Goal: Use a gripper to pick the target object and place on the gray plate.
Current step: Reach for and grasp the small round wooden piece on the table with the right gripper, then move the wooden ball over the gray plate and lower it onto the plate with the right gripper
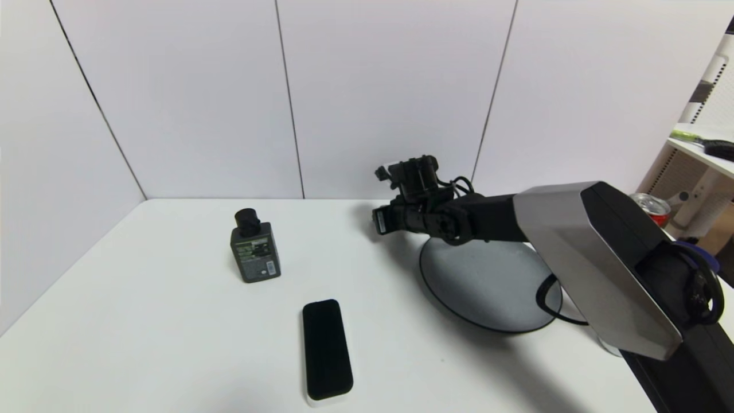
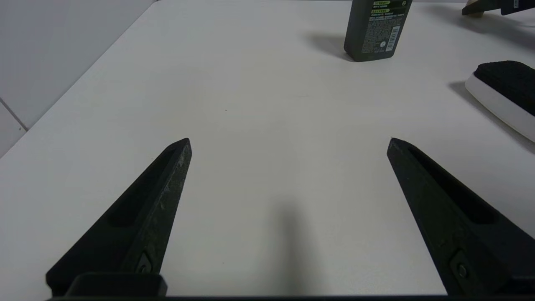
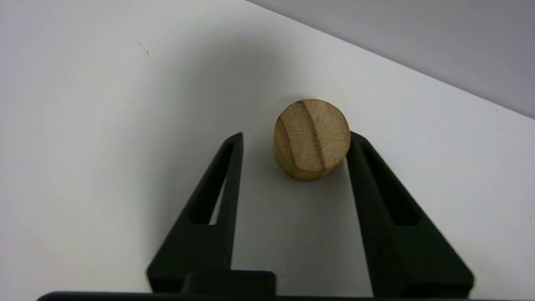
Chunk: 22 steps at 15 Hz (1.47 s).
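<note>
The target object, a small light-tan wooden cylinder [image 3: 311,136], lies on the white table between the fingers of my right gripper [image 3: 297,136]. The jaws are open: one finger touches the cylinder's side and the other stands a gap away. In the head view the right gripper [image 1: 381,221] is low over the table just beyond the far left rim of the gray plate [image 1: 487,289], and it hides the cylinder. My left gripper [image 2: 288,142] is open and empty over bare table, and out of the head view.
A dark gray square bottle [image 1: 255,249] stands left of the middle and shows in the left wrist view [image 2: 374,29]. A black-topped white block [image 1: 327,350] lies near the front. The right arm's silver link [image 1: 596,269] overhangs the plate's right side.
</note>
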### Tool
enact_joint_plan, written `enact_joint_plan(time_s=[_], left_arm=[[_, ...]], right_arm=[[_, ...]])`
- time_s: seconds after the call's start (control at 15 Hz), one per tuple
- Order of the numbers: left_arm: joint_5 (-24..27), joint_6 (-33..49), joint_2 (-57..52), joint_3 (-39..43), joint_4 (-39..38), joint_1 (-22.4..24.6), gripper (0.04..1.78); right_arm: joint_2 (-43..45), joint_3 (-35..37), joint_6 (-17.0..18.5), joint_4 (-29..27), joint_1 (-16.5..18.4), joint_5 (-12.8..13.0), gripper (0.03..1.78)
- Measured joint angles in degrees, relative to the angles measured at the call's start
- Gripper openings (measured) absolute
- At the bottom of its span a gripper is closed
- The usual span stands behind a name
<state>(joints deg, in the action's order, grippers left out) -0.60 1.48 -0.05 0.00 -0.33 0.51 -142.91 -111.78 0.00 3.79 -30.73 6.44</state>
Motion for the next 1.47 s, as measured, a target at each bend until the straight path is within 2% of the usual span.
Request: enact_joint_plan(time_s=[0.07,0.6,0.8,1.0,1.2,1.47], left_arm=[[0.00,0.00,0.00,0.00,0.00,0.00,1.69],[0.00,0.00,0.00,0.00,0.02,0.00,1.69],[0.02,-0.02,0.00,0.00,0.00,0.00,1.69],[0.00,-0.02,0.00,0.00,0.02,0.00,1.69],[0.00,0.00,0.00,0.00,0.00,0.00,1.69],[0.02,-0.02,0.00,0.00,0.00,0.00,1.69]], right_arm=[[-0.04,0.00,0.02,0.01,0.00,0.00,0.46],[1.04,0.00,0.22,-0.77,-0.05,0.04,0.46],[5.29,0.30,0.63,-4.21,-0.07,0.59,0.46],[11.79,1.66,2.54,-8.75,0.17,0.73,0.46],[19.90,7.59,2.86,-14.37,1.68,0.65,0.46],[29.34,18.79,2.21,-16.16,4.74,0.30,0.46]])
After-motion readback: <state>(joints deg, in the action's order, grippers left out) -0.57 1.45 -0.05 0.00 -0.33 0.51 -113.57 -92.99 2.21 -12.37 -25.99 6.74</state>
